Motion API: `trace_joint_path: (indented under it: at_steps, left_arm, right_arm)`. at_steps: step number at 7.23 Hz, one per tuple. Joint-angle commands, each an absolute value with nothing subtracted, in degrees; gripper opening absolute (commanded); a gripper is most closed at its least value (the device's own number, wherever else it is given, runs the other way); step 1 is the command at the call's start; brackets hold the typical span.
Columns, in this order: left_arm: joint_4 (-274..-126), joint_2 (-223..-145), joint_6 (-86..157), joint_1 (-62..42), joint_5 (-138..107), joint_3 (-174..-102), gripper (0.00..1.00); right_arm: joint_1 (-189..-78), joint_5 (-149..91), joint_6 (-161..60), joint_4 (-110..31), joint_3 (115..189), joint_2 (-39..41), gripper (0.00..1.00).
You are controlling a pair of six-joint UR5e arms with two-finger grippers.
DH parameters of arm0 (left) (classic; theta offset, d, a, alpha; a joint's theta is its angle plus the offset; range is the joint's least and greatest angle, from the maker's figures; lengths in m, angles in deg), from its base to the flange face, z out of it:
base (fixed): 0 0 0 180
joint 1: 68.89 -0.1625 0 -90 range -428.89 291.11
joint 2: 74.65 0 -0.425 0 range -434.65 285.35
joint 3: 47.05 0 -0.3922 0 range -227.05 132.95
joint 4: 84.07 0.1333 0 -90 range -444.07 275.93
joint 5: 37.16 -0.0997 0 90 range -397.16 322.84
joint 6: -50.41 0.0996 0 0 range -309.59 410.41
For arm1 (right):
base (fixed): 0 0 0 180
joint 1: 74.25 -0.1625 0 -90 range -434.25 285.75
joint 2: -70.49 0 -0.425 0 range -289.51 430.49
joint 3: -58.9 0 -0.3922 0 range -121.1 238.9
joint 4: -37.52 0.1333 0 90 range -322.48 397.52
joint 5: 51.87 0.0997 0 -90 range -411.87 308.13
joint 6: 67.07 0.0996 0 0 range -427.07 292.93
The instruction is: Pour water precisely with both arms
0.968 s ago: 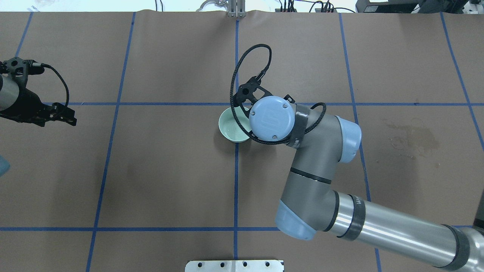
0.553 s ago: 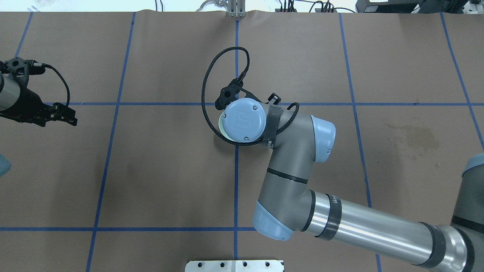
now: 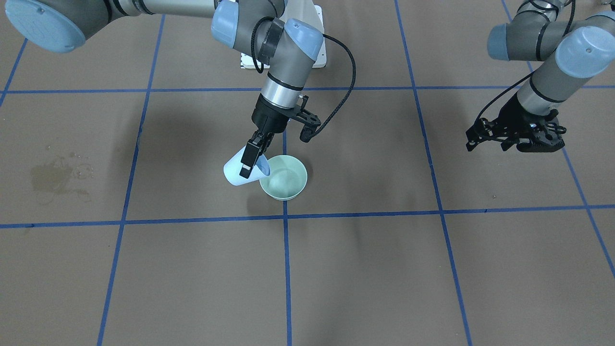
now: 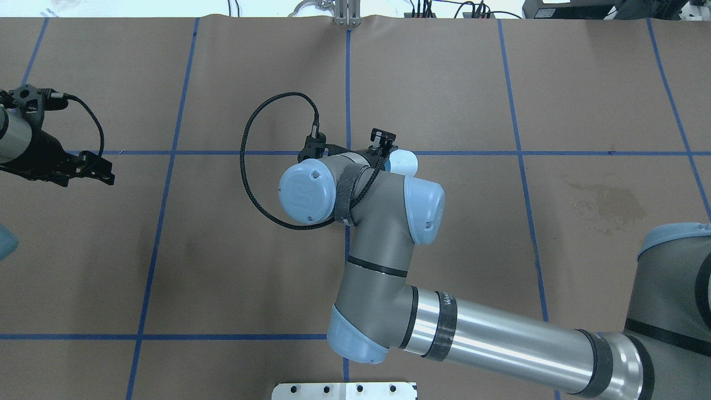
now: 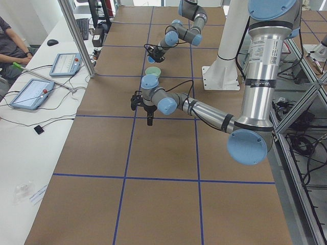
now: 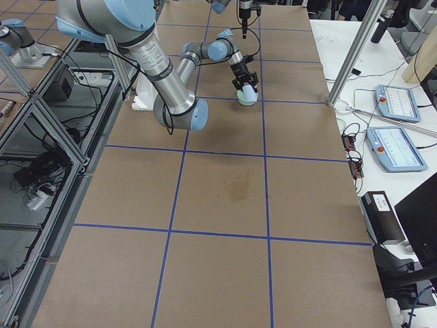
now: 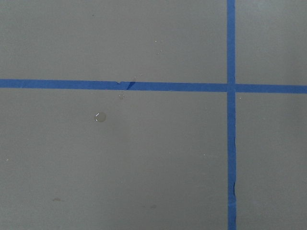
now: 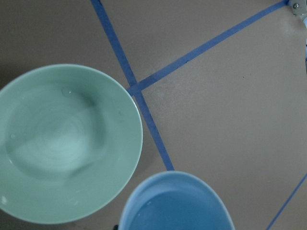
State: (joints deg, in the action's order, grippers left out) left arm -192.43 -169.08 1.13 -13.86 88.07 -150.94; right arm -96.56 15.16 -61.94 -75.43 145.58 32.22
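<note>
One pale blue cup (image 3: 233, 176) hangs tilted, pinched at its rim between the right gripper's (image 3: 251, 162) fingers, mouth over the edge of the green bowl (image 3: 288, 182). Water (image 8: 60, 143) shows as faint ripples in the bowl's bottom. Left gripper (image 3: 531, 139) hangs well apart over the table (image 3: 384, 269), holding nothing; its fingers are wide open.

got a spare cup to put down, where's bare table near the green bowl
Bare: the whole row on the operators' side of the tape line, and the square between the green bowl and the left hand. Crowded: the bowl's other side, where the right hand tips the blue cup; farther that way is a stain.
</note>
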Motion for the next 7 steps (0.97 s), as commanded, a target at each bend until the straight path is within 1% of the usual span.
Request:
trace_joint_path:
  at_steps: [1, 3, 6, 7]
  left_arm:
    - [-192.5, -169.1, 1.1, -13.9, 88.1, -150.4, 1.00]
    - [-192.5, -169.1, 1.2, -13.8, 88.1, -150.1, 1.00]
    - [-192.5, -168.7, 1.1, -13.8, 88.2, -150.1, 1.00]
    - [-192.5, -168.5, 1.1, -13.8, 88.2, -150.1, 1.00]
  right_arm:
    - [-94.6, 11.8, -64.1, -78.0, 144.8, 32.3, 0.45]
    - [-94.3, 10.2, -66.9, -80.8, 144.4, 33.8, 0.44]
    - [-94.1, 8.3, -67.9, -81.8, 141.2, 35.9, 0.44]
    - [-94.0, 7.8, -68.1, -82.7, 141.2, 35.9, 0.43]
